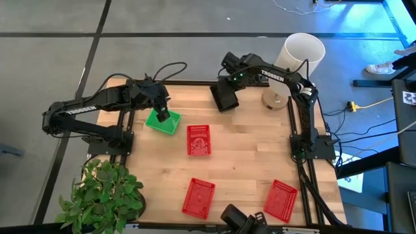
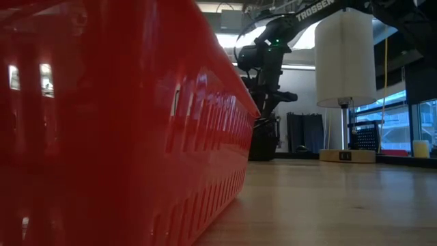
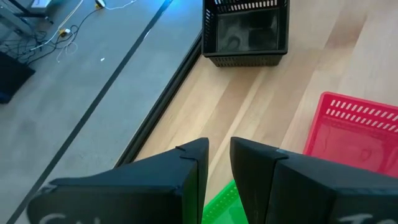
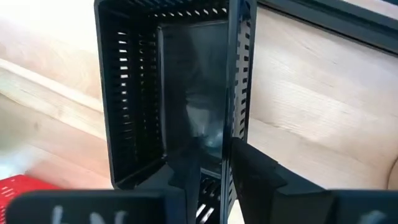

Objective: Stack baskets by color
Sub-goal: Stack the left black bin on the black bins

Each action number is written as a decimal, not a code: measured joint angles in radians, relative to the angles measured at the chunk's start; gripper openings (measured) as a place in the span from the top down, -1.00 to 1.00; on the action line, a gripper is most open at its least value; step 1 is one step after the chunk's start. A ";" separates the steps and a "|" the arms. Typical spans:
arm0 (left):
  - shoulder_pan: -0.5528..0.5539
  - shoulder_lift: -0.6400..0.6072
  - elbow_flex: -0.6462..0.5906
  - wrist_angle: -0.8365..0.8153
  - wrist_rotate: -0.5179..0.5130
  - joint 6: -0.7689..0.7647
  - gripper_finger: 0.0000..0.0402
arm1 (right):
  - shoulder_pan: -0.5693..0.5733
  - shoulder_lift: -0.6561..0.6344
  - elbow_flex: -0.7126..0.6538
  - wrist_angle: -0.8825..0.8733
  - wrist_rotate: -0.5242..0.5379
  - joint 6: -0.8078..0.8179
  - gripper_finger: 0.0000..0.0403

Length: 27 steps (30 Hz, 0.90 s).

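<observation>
A bright green basket point(image 1: 165, 125) sits near the table's far left, with my left gripper point(image 1: 162, 114) slightly open well above it; between the fingers the left wrist view point(image 3: 218, 171) shows only a strip of green point(image 3: 221, 203). A black basket point(image 1: 224, 96) rests on its bottom at the far edge point(image 3: 245, 31). My right gripper point(image 1: 229, 83) points down over it, open, one finger inside and one outside a long wall point(image 4: 231, 124). Three red baskets lie flat on the table: centre point(image 1: 199, 140), near centre point(image 1: 198, 197), near right point(image 1: 281, 199). My left gripper hovers high above the green basket with nothing between its two fingers, coming slanting down from the far left. The basket's bottom appears to stay on the table. My right gripper straddles the black basket's wall point(image 4: 229, 163); whether a finger touches it I cannot tell.
A tall white lamp shade point(image 1: 303, 55) on a round wooden base point(image 1: 275, 99) stands at the far right corner. A potted plant point(image 1: 103, 195) crowds the near left corner. A camera mount point(image 1: 239, 218) sits at the near edge. Bare wood lies between the red baskets.
</observation>
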 joint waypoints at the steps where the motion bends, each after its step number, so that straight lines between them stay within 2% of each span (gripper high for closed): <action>1: 0.000 0.000 0.000 0.000 0.000 0.000 0.71 | 0.000 0.001 0.006 -0.005 0.000 0.000 0.57; 8: 0.000 0.000 0.000 0.000 0.000 -0.003 0.71 | 0.000 0.001 0.069 -0.010 0.008 -0.005 0.57; 12: 0.000 0.000 0.000 0.000 0.000 -0.004 0.71 | 0.000 0.001 0.091 -0.010 0.108 -0.019 0.57; 15: 0.000 0.000 0.000 0.000 0.000 -0.005 0.71 | -0.001 0.001 0.091 -0.011 0.117 -0.032 0.57; 27: 0.000 0.000 0.000 0.000 0.000 -0.005 0.71 | 0.000 0.001 -0.010 0.054 0.169 -0.060 0.57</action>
